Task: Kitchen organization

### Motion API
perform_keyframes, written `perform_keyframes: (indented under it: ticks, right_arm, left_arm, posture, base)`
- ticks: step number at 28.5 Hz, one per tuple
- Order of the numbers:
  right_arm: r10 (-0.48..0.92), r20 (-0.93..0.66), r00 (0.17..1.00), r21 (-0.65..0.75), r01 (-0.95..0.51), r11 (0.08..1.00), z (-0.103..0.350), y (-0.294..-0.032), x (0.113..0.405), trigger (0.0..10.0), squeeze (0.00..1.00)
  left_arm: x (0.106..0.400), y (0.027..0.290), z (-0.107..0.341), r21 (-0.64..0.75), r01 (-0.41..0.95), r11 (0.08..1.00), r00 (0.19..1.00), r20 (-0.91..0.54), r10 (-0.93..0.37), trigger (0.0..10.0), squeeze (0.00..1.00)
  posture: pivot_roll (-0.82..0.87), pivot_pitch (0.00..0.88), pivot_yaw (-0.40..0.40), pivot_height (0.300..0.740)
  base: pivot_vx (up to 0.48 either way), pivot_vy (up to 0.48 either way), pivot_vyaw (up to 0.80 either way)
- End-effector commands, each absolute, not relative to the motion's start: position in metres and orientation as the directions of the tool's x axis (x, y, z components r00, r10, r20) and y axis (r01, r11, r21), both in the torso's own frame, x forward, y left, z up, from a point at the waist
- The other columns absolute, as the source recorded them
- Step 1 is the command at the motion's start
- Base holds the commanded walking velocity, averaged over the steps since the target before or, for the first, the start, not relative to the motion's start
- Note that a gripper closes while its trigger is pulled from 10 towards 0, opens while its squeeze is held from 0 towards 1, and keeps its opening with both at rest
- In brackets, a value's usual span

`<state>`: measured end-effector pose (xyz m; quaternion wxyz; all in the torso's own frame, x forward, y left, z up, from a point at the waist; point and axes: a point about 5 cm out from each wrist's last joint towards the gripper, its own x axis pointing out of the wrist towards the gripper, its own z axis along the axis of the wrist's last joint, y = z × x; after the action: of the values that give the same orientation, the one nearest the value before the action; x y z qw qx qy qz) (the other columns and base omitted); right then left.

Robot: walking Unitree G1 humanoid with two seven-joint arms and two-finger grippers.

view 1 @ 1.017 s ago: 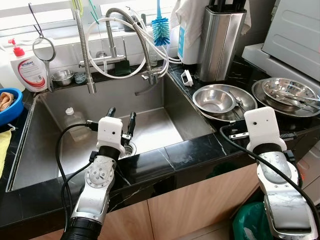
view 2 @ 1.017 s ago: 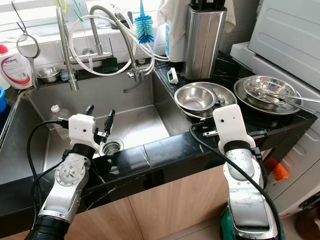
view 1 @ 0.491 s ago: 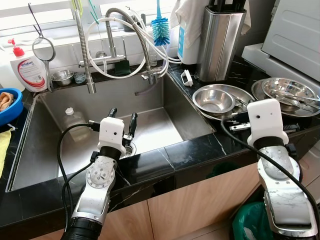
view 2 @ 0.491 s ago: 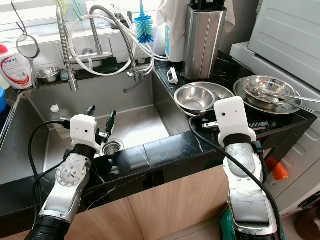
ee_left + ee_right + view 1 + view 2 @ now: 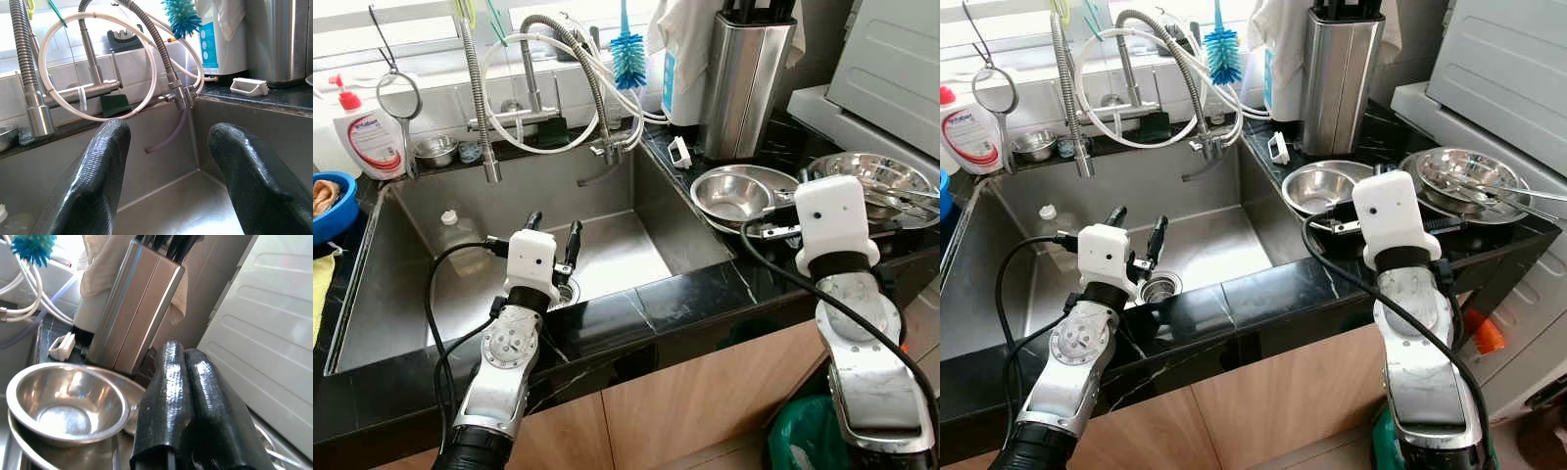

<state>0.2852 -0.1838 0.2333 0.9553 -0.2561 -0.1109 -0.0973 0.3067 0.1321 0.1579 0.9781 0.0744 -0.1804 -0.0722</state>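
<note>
Hovering over the glossy black stone bench point(image 5: 685, 299), the right claw point(image 5: 188, 396) has its two ribbed black fingers pressed together on nothing, poised beside the shiny round steel bowl point(image 5: 732, 196) that nests in a wider steel pan point(image 5: 793, 186), probably so it can reach in for one of them. Further right sits another steel basin holding utensils point(image 5: 881, 181), near the tall brushed-steel knife block point(image 5: 744, 78). The left claw point(image 5: 551, 235) hangs above the matte stainless sink point(image 5: 607, 245) with its fingers spread wide and empty, near the drain point(image 5: 1157, 287), seemingly waiting. Coiled spring faucets point(image 5: 592, 83) and a blue bristle brush point(image 5: 628, 59) line the back ledge.
</note>
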Motion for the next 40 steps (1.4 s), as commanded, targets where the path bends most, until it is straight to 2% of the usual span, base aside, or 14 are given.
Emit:
perform_keyframes:
  ticks: [1, 17, 23, 33, 40]
  right_arm:
    - [-0.162, 0.319, 0.934, -0.469, 0.304, 0.829, 0.244, -0.188, 0.286, 10.0, 0.00]
    - [-0.217, 0.352, 0.910, -0.451, 0.368, 0.813, 0.248, -0.195, 0.291, 10.0, 0.00]
    - [-0.210, 0.205, 0.956, -0.470, 0.284, 0.836, 0.223, -0.192, 0.295, 10.0, 0.00]
    - [-0.188, 0.148, 0.971, -0.476, 0.236, 0.847, 0.214, -0.189, 0.297, 10.0, 0.00]
    - [-0.123, -0.019, 0.992, -0.515, 0.096, 0.852, 0.190, -0.179, 0.294, 10.0, 0.00]
  left_arm:
    - [0.307, 0.133, 0.157, 0.200, 0.109, 0.974, 0.925, 0.339, -0.173, 10.0, 0.00]
    - [0.306, 0.132, 0.157, 0.202, 0.112, 0.973, 0.924, 0.340, -0.177, 10.0, 0.00]
    - [0.305, 0.133, 0.156, 0.203, 0.110, 0.973, 0.926, 0.334, -0.174, 10.0, 0.00]
    - [0.305, 0.135, 0.155, 0.207, 0.103, 0.973, 0.930, 0.327, -0.168, 10.0, 0.00]
    - [0.305, 0.135, 0.155, 0.207, 0.103, 0.973, 0.931, 0.323, -0.168, 10.0, 0.00]
  posture:
    - [-0.13, 0.000, 0.036, 0.740]
    - [-0.12, 0.000, 0.037, 0.740]
    - [-0.12, 0.000, 0.037, 0.740]
    - [-0.12, 0.000, 0.037, 0.740]
    - [-0.12, 0.000, 0.039, 0.740]
  base:
    - [0.000, 0.000, 0.00]
    - [0.000, 0.000, 0.00]
    - [0.000, 0.000, 0.00]
    - [0.000, 0.000, 0.00]
    - [0.000, 0.000, 0.00]
